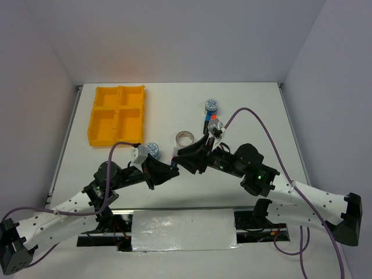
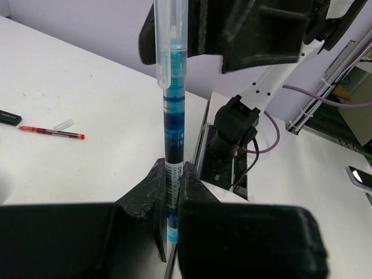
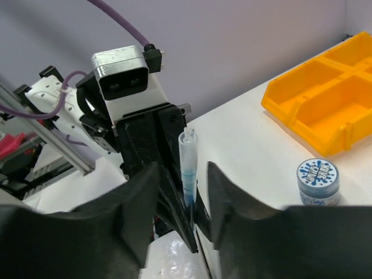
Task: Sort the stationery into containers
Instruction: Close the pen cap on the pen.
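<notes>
Sorting looks unstarted; yellow tray (image 1: 93,125) at ten o'clock bare. Mid-table, left gripper (image 1: 173,170) clamps teal pen (image 2: 173,116), right gripper (image 3: 183,170) jaws spread around it

White arms (image 1: 64,212) — black left gripper (image 2: 172,192), right gripper (image 3: 183,180), purple cables (image 3: 119,23).

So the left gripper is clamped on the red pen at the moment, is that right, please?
Not quite: the left gripper is clamped on the blue pen, not the red one. The left wrist view shows the red pen lying loose on the table, away from the fingers.
</notes>
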`<state>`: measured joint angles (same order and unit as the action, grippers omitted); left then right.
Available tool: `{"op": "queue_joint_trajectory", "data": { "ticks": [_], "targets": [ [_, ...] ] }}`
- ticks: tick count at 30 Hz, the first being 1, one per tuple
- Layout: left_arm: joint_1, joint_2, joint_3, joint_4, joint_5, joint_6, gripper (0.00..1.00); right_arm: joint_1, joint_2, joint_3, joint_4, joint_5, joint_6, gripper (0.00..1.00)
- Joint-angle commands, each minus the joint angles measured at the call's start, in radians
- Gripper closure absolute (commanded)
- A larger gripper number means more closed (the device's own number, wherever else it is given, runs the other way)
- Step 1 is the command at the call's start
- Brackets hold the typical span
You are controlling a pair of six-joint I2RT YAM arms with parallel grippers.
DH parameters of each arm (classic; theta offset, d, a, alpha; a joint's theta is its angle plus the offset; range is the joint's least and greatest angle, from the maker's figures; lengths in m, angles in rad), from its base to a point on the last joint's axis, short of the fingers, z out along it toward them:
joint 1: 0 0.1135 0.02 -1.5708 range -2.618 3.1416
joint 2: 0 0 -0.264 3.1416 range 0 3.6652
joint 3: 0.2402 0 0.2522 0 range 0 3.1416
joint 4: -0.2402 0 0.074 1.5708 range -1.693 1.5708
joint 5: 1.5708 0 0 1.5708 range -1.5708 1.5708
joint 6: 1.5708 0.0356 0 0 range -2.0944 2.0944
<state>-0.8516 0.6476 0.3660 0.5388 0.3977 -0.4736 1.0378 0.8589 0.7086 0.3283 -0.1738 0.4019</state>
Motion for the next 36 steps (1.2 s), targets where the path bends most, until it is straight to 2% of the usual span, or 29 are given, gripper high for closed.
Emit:
{"op": "queue_joint_trajectory", "data": {
  "ticks": [1,2,8,10,11,12,19,28,32,36],
  "targets": [
    [-0.012,0.004,-0.002,0.05,0.006,0.02,1.0,-0.005,0.006,0.068,0.022,-0.015,-0.017,0.58],
    [-0.014,0.003,-0.004,0.049,0.007,0.021,1.0,-0.007,0.014,0.072,0.02,-0.015,-0.018,0.66],
    [-0.02,-0.003,-0.013,0.036,0.006,0.024,1.0,-0.009,0.035,0.084,0.023,-0.012,-0.018,0.65],
    [-0.02,-0.012,-0.015,0.033,0.004,0.026,1.0,-0.008,0.04,0.083,0.028,-0.012,-0.017,0.76],
    [-0.02,-0.017,-0.015,0.029,0.004,0.029,1.0,-0.009,0.043,0.08,0.029,-0.009,-0.015,0.91],
    [-0.02,-0.019,-0.015,0.026,0.001,0.029,1.0,-0.009,0.043,0.078,0.032,-0.007,-0.012,1.0],
    [-0.02,-0.029,0.023,0.021,-0.048,0.029,1.0,-0.009,0.061,-0.004,0.09,-0.007,0.008,1.0],
    [-0.02,0.055,0.281,0.004,-0.089,0.078,1.0,0.039,0.163,-0.263,0.297,0.013,0.081,1.0],
    [0.005,0.09,0.366,0.012,-0.054,0.072,1.0,0.062,0.21,-0.287,0.316,0.036,0.091,1.0],
    [0.043,0.096,0.383,0.013,-0.008,0.05,1.0,0.079,0.201,-0.297,0.302,0.071,0.087,1.0]
  ]
}}
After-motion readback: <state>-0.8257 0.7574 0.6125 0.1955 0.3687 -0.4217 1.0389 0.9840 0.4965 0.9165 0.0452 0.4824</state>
